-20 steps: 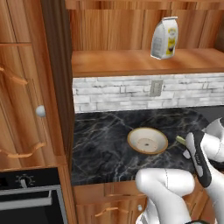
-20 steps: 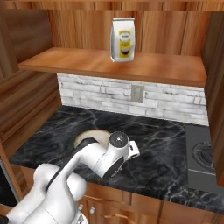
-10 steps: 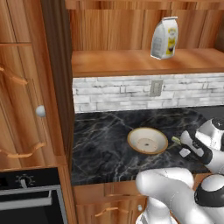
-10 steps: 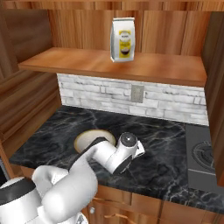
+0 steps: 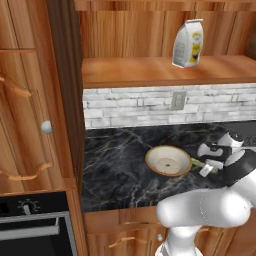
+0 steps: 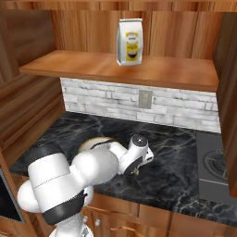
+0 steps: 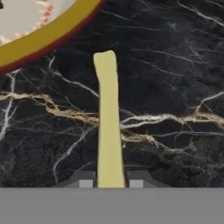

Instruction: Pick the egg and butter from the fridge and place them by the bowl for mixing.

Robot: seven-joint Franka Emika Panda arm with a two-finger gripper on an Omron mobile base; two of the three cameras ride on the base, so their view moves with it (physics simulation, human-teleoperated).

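My gripper [image 7: 108, 181] is shut on the butter [image 7: 107, 122], a long pale yellow block that sticks out between the two fingertips [image 7: 83, 178] just over the black marble counter. The bowl [image 7: 48, 33] with tan rim and cream speckled inside lies close by, a small gap from the butter's far end. In the left base view the gripper [image 5: 206, 169] hangs low just right of the bowl [image 5: 168, 161], with the butter [image 5: 197, 162] pointing at its rim. From the right, my arm covers most of the bowl [image 6: 94, 142]. The egg and the fridge are out of view.
A white-and-yellow bag [image 5: 188, 42] stands on the wooden shelf above the counter. A stove burner [image 6: 217, 161] sits at the counter's right end. An oven [image 5: 35, 225] and tall wooden cabinets [image 5: 30, 100] stand to the left. Bare counter [image 6: 176, 176] lies right of the hand.
The arm's elbow has swung round and risen in front of the counter. The hand has edged slightly toward the bowl and lower, butter still held.
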